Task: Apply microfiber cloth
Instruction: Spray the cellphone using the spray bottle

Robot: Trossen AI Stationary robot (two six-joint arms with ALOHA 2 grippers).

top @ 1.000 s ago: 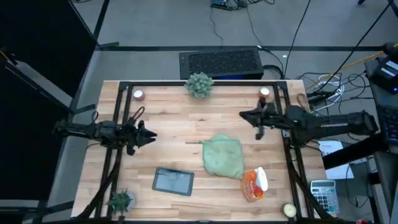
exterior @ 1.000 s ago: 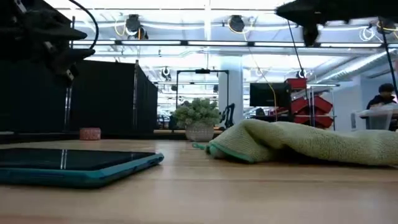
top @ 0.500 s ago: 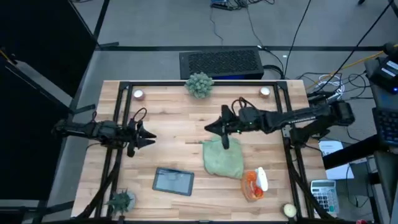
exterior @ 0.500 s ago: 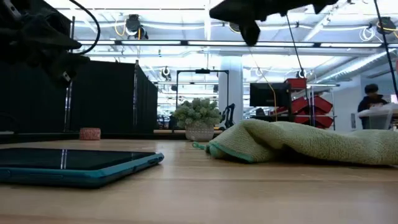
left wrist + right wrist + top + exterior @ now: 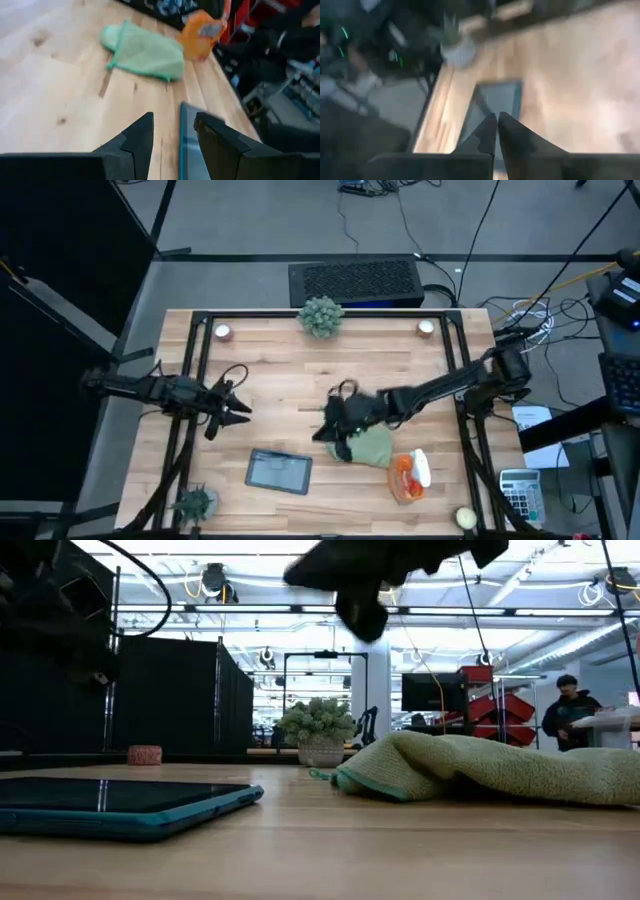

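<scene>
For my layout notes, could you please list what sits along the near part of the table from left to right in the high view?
Small plant → tablet → microfiber cloth → orange bag → pale round thing at the corner.

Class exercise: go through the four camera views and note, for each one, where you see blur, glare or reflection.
High view: sharp, only the right gripper over the cloth is smeared. Low view: bright ceiling lights glare and reflect as streaks on the tablet; the arm overhead is blurred. Left wrist view: slightly soft throughout. Right wrist view: heavily blurred.
</scene>
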